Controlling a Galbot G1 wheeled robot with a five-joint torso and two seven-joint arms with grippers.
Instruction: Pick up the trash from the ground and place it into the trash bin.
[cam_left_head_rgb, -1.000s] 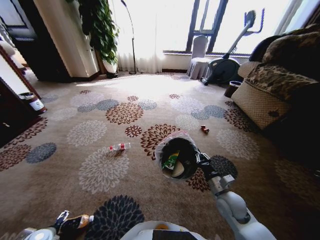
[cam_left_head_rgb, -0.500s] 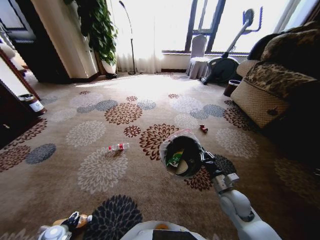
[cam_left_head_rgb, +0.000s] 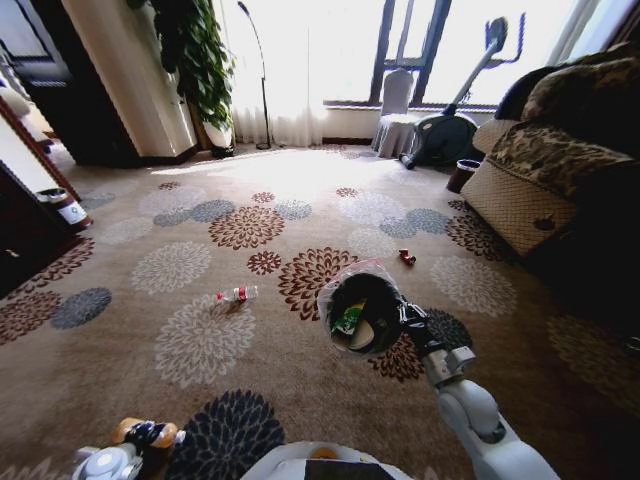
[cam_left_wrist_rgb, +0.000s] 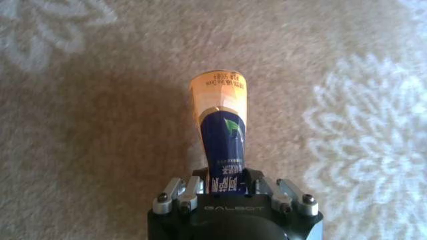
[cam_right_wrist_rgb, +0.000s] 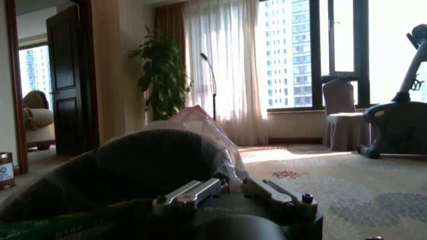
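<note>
My left gripper (cam_left_wrist_rgb: 230, 186), low at my left side above the carpet (cam_left_head_rgb: 200, 300): clamped on an orange bottle (cam_left_wrist_rgb: 220, 130) with a blue label, which juts straight out from between the fingers. My right gripper (cam_left_head_rgb: 408, 322), out in front on my right: closed on the rim of the bin (cam_left_head_rgb: 362, 312), held off the floor and tipped so its mouth faces me; whitish liner over the rim, a green wrapper (cam_left_head_rgb: 346, 320) and a pale piece inside. Bottle (cam_left_head_rgb: 237, 294), red label: lying on the carpet, well left of the bin. Tiny red bit (cam_left_head_rgb: 407, 258): on the carpet beyond the bin, towards the sofa (cam_left_head_rgb: 540, 190).
</note>
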